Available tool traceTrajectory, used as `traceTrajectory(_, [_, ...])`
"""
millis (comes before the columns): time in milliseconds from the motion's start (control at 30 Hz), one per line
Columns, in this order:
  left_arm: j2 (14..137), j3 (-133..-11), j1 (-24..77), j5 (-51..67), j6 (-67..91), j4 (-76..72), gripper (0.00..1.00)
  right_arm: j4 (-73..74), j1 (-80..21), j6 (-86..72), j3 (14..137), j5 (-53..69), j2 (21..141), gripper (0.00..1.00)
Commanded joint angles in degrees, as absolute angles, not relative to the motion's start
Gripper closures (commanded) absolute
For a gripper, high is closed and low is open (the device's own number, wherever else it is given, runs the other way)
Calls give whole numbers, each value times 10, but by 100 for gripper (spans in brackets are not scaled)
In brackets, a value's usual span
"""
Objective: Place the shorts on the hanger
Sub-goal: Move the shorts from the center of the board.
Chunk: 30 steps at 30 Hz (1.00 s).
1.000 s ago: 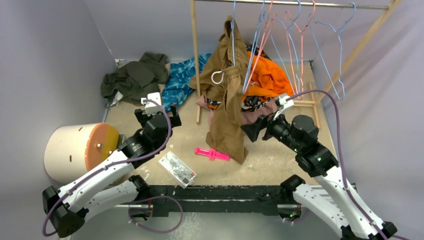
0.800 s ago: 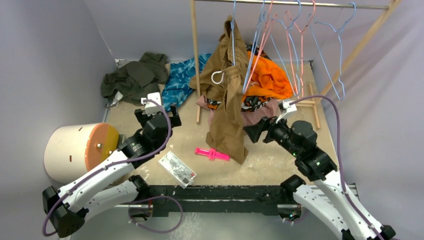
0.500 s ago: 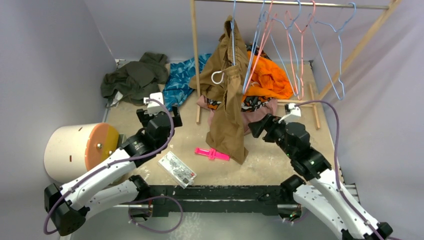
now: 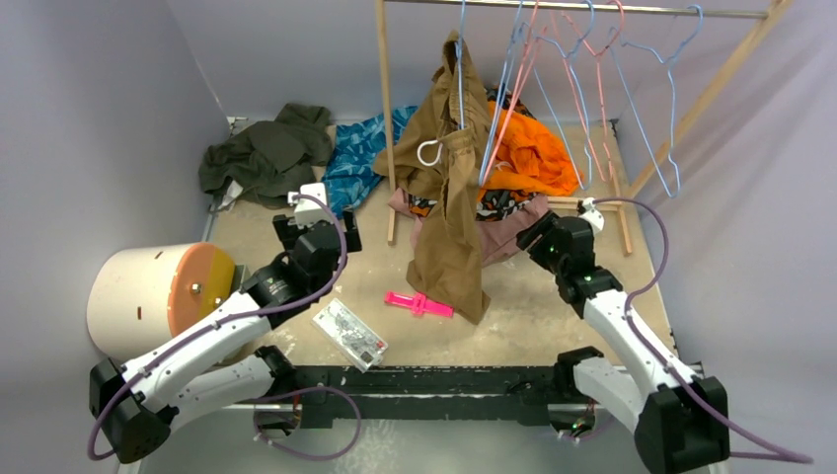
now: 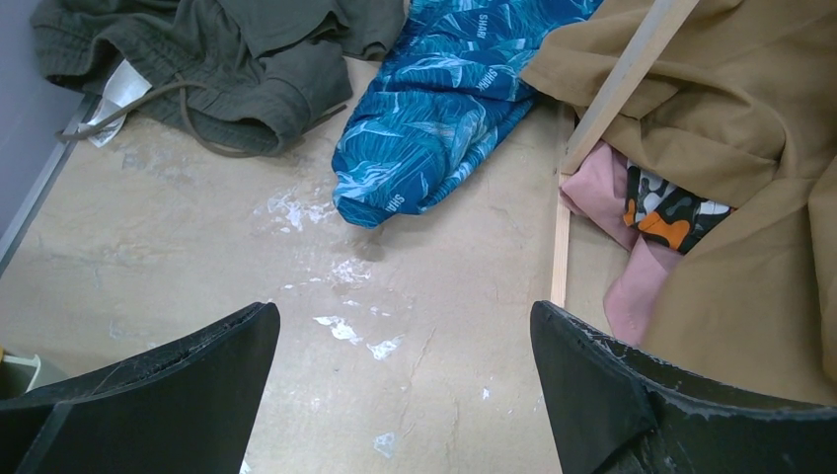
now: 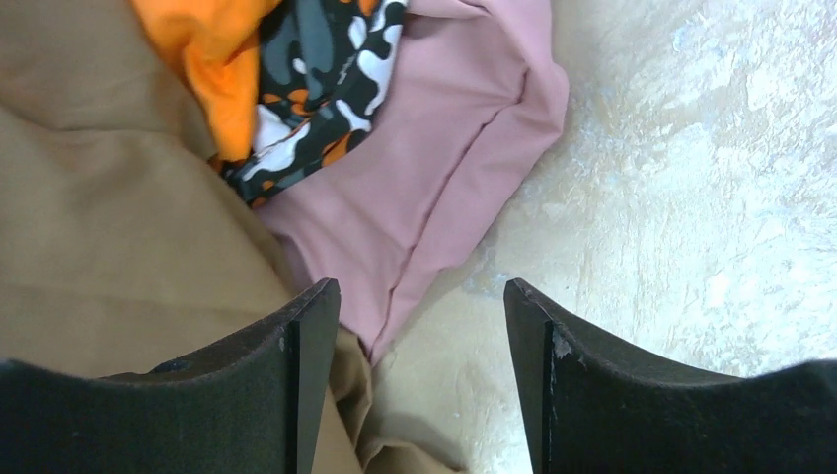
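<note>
The overhead view looks down over the table (image 4: 533, 311); both wrist views (close, downward) share the shorts (image 6: 434, 168).

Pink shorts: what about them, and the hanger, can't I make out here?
Waistband and drawstring of the shorts: covered by the tan-brown shorts in every view; the right wrist view shows one corner only.
Outline of the hanger: top view only, wire too thin to trace.
Height of the right gripper above the fabric: unclear in the right wrist view.
</note>
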State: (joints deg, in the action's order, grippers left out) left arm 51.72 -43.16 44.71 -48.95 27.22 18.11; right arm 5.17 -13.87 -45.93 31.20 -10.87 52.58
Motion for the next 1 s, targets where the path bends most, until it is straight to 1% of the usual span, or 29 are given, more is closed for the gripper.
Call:
traceTrajectory(0, [520, -438, 449, -482, 265, 170, 2, -39, -128, -494, 292, -136, 564, 36])
traceTrajectory(100, [526, -440, 449, -477, 265, 169, 2, -91, -124, -516, 268, -155, 591, 37])
traceTrajectory(167, [528, -442, 449, -475, 264, 171, 2, -132, -119, -528, 255, -146, 613, 37])
traceTrajectory(400, [528, -442, 449, -473, 262, 173, 2, -200, -112, -560, 272, -115, 726, 38])
traceTrajectory(500, [527, -443, 449, -474, 260, 173, 2, -217, -106, -565, 278, -111, 759, 40])
traceTrajectory(700, [525, -443, 449, -479, 256, 173, 2, -230, -93, -567, 295, -99, 806, 49])
traceTrajectory(800, [527, -443, 449, -480, 254, 172, 2, -236, -93, -558, 300, -92, 818, 58])
traceTrajectory(867, [527, -444, 449, -480, 254, 172, 2, -243, -92, -549, 300, -85, 818, 73])
traceTrajectory(900, [527, -444, 449, -480, 253, 173, 2, -242, -92, -544, 299, -80, 814, 91])
traceTrajectory(933, [528, -443, 449, -480, 252, 172, 3, -237, -92, -538, 300, -74, 807, 100])
traceTrajectory(967, [528, -444, 450, -480, 252, 173, 2, -225, -92, -533, 302, -74, 793, 100])
